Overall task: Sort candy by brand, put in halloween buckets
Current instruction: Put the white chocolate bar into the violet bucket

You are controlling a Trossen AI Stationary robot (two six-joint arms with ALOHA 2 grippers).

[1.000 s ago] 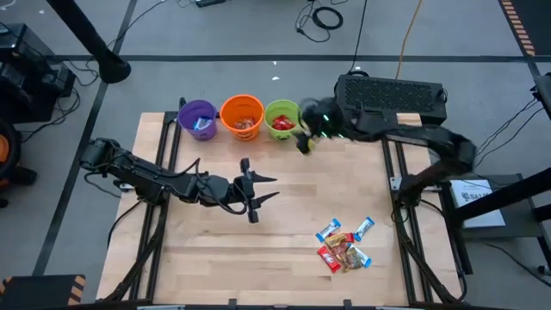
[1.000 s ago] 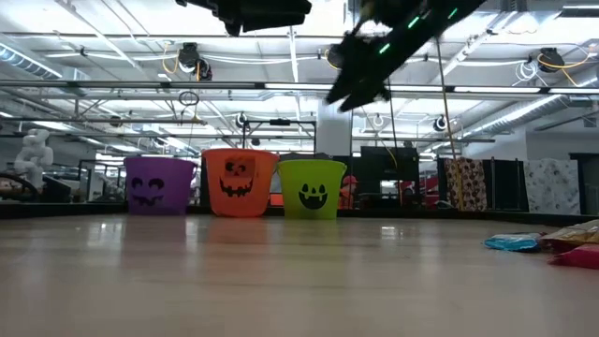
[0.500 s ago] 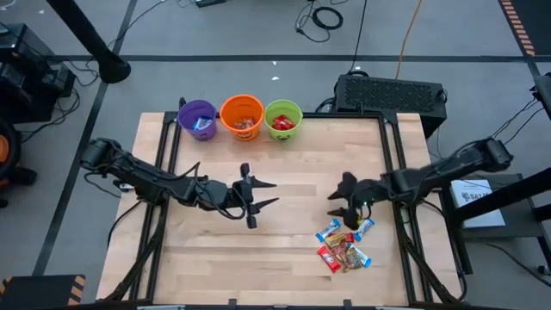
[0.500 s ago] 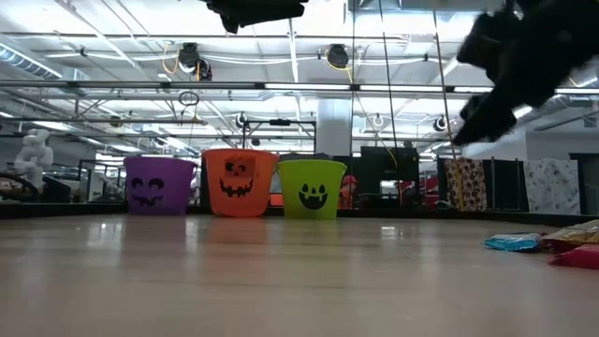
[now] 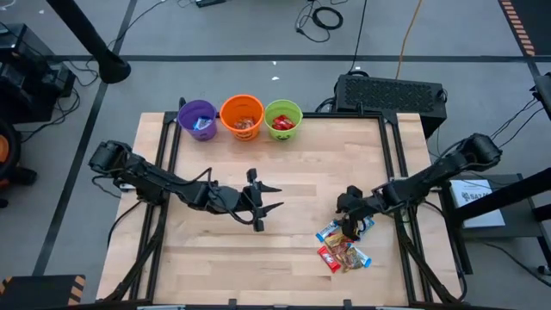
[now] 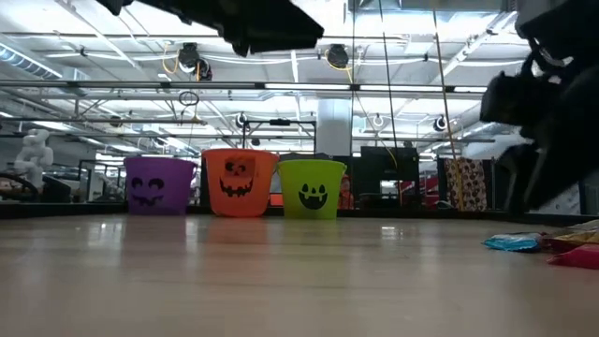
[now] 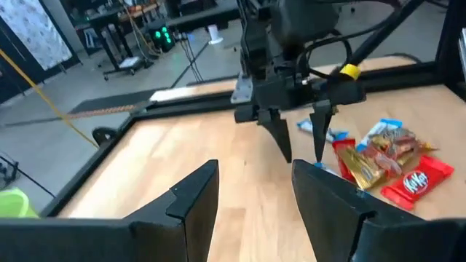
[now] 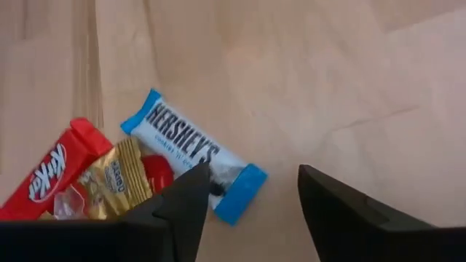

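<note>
Buckets: three, namely one purple bucket (image 5: 198, 118), one orange bucket (image 5: 242, 114) and one green bucket (image 5: 283, 117). Loose candy pile (image 5: 344, 244) on the counter (image 5: 301, 189): about five or six bars, overlapping, exact count unclear. Hands: two, the left hand (image 5: 265, 207) and the right hand (image 5: 350, 220).

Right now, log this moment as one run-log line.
right end effector: open, over candy pile, above blue Hershey's bar | left end effector: open, empty, mid-table | buckets: purple, orange, green, far edge
</note>
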